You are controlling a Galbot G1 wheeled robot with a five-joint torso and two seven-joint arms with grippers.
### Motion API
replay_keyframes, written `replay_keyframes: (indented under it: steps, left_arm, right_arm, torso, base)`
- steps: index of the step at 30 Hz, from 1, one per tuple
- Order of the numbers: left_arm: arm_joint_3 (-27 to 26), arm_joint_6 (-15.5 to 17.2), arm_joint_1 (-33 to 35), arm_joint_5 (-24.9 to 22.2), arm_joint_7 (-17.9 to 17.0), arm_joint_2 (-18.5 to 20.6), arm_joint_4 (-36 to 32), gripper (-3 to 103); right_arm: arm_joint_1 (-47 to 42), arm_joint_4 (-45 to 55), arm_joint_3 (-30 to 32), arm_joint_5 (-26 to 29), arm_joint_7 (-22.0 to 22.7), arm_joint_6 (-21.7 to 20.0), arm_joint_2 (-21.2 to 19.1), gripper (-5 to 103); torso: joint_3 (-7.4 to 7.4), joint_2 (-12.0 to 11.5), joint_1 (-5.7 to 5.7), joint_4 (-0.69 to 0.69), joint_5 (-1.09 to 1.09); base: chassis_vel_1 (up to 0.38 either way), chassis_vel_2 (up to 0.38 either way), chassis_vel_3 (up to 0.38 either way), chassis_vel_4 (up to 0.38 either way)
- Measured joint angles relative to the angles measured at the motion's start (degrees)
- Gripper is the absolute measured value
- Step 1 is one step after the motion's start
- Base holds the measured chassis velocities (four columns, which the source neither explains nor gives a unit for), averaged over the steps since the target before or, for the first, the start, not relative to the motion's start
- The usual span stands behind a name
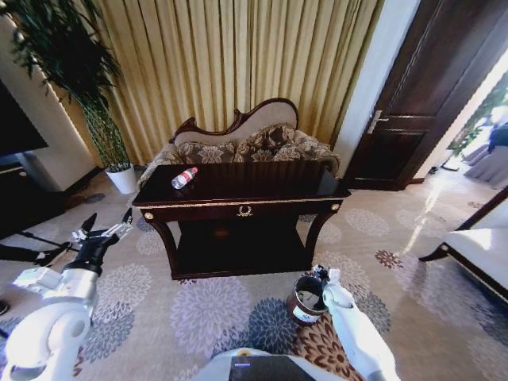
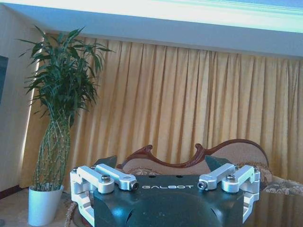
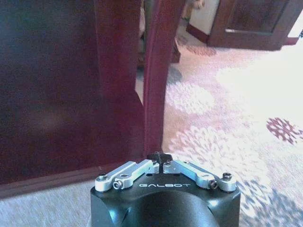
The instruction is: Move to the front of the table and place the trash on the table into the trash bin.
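On carpet, near right: right tool (image 1: pixel 320 275) pressed together, just above trash bin (image 1: pixel 305 299). Left tool (image 1: pixel 101 225) spread, raised left of counter (image 1: pixel 238 198). Plastic bottle (image 1: pixel 184 178) lying on counter's left end. Sofa (image 1: pixel 246 143) behind.

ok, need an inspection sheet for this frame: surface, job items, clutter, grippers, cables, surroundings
Surface: dark glossy table, top mostly bare, lower shelf bare.
Job items: clear bottle with red label lying near the table's back left corner; trash bin upright on the carpet in front of the table's right leg.
Clutter: nothing seen.
Grippers: left gripper open, raised off the table's front left; right gripper shut, low by the bin's rim.
Cables: nothing seen.
Surroundings: sofa behind the table, gold curtain, potted plant at left, dark door at right.
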Motion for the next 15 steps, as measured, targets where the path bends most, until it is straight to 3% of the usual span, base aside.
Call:
replay_keyframes:
  steps: [8,11,13,15]
  left_arm:
    - [-0.19,-0.56,0.55,-0.12,0.19,0.00,-0.02,100]
    - [-0.13,-0.58,0.40,-0.12,0.22,0.20,-0.06,100]
    - [-0.12,-0.59,0.31,-0.13,0.22,0.28,-0.08,100]
    - [-0.11,-0.59,0.17,-0.16,0.23,0.40,-0.09,100]
  right_arm:
    - [-0.60,-0.57,0.47,-1.31,0.00,0.81,0.76,-3]
    - [-1.26,1.03,0.87,-2.82,0.00,0.81,1.33,14]
    - [-1.26,1.23,0.91,-2.97,0.00,0.81,1.47,14]
    - [-1.23,1.69,0.93,-3.34,0.00,0.82,1.93,24]
  torso:
    - [0.00,0.00,0.00,0.01,-0.01]
    - [0.00,0.00,0.00,0.01,-0.02]
    - [0.00,0.00,0.00,0.01,-0.01]
    - [0.00,0.00,0.00,0.01,-0.02]
  base:
    - [0.000,0.000,0.000,0.000]
    - [0.000,0.000,0.000,0.000]
    - [0.000,0.000,0.000,0.000]
    - [0.000,0.000,0.000,0.000]
